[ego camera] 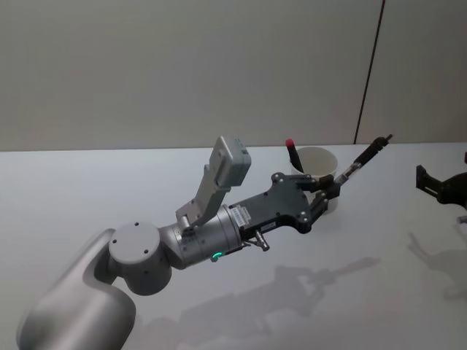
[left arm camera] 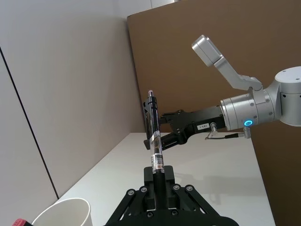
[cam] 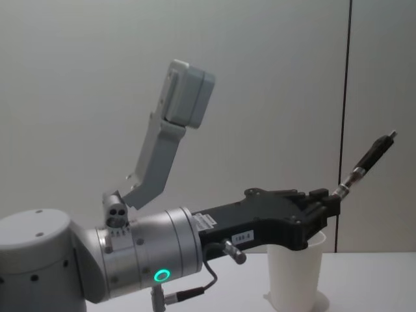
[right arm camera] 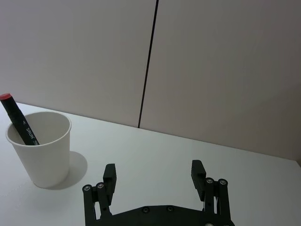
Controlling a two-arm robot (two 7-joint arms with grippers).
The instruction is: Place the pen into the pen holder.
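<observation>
The pen holder [ego camera: 321, 162], a plain white paper cup, stands at the back of the table. A black pen with a red end [ego camera: 292, 155] leans inside it, also seen as the pen [right arm camera: 19, 123] in the cup [right arm camera: 42, 150]. My left gripper [ego camera: 330, 186] is just in front of the cup at rim height. It is shut on a second pen [ego camera: 365, 156], slim, black and clear. That second pen [cam: 364, 162] slants up and away past the cup [cam: 294, 273]. My right gripper [right arm camera: 154, 172] hovers open and empty to the right of the cup.
The white table [ego camera: 87, 189] runs to a plain wall with a dark vertical seam [ego camera: 368, 73]. A brown board [left arm camera: 211, 56] stands behind the right arm [left arm camera: 254, 110]. The left arm's wrist camera mount [ego camera: 228, 164] sticks up above the forearm.
</observation>
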